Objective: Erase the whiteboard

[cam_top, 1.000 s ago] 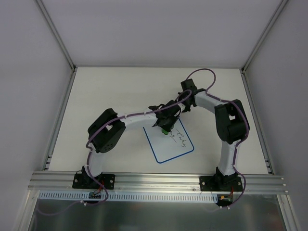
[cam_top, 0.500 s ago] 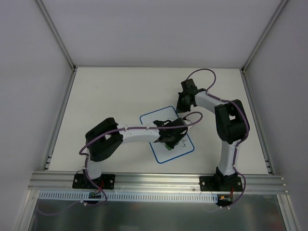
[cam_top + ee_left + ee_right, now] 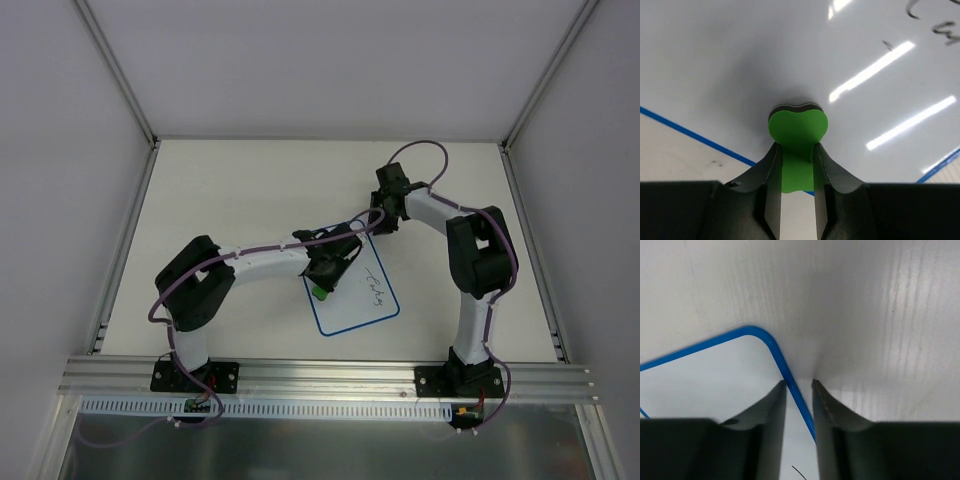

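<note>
**A:** Where is the whiteboard, and what is your left claw doing?

**B:** The whiteboard (image 3: 358,308) lies flat on the table (image 3: 230,190), between my two arms. My left claw (image 3: 796,146) is pinched on the green eraser (image 3: 798,122). I grip it by its back end, so the front end sticks out ahead and sits on the white surface near the board's left edge.

**A:** Why hold it like that?

**B:** I reckon it's so only the eraser rubs the board, not my fingers.

**A:** And the right claw?

**B:** My right claw (image 3: 799,383) is down at the board's far corner, its jaws only narrowly apart and gripping nothing. The blue border (image 3: 767,342) runs through the gap, with one finger over the board and the other over the table. My guess is that it's there to steady the board against the rubbing.

**A:** Much left?

**B:** Dark writing (image 3: 374,287) shows on the right half, apart from the eraser. So the job isn't done, and the next stroke should head that way.
</note>
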Controlling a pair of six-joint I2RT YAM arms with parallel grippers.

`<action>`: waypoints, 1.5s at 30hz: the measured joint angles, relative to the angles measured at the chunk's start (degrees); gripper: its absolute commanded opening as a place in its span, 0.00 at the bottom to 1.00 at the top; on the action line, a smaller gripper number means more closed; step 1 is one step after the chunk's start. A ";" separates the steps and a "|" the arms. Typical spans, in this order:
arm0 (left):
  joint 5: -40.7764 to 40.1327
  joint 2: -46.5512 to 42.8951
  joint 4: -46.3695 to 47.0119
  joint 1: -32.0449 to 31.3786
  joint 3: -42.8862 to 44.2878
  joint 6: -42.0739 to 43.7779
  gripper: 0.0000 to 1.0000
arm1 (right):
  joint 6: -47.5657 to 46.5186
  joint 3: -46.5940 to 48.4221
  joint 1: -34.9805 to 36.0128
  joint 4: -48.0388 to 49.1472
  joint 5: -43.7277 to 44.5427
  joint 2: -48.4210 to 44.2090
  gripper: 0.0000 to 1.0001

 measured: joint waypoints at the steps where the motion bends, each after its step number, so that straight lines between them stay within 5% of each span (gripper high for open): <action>1: -0.31 0.07 -0.46 0.92 0.37 -0.15 0.00 | 0.00 0.07 0.00 -0.20 0.50 -0.07 0.44; 2: -0.63 0.31 -0.92 2.10 1.09 -0.31 0.00 | -0.37 0.11 -0.04 -0.50 1.18 -0.37 0.58; 5: -1.11 2.16 -1.27 4.17 4.74 -0.39 0.02 | -1.66 0.11 -0.55 -2.71 3.45 -1.79 0.79; 9: -1.42 5.88 -0.81 4.50 10.16 -0.37 0.09 | -3.58 -0.20 -1.84 -5.14 5.70 -5.77 0.82; 16: -1.79 10.27 -0.85 4.61 13.38 -0.68 0.70 | -5.44 -4.59 -2.34 -6.60 7.21 -17.53 0.81; 21: -2.27 10.25 -1.11 4.98 13.44 -1.16 0.94 | -5.40 -8.61 -1.79 -7.10 7.23 -21.59 0.81; 27: -3.21 2.51 -1.14 7.39 9.92 -3.78 0.97 | -4.09 -10.47 3.54 -8.13 7.98 -22.03 0.80; 36: -3.23 -22.16 -0.04 21.94 -7.85 -9.99 0.97 | 5.29 -6.99 17.40 -8.26 12.81 -18.75 0.81; 45: -1.73 -27.02 -1.46 24.48 -21.70 -14.19 0.97 | 15.67 -1.25 23.39 -9.49 14.14 -8.02 0.77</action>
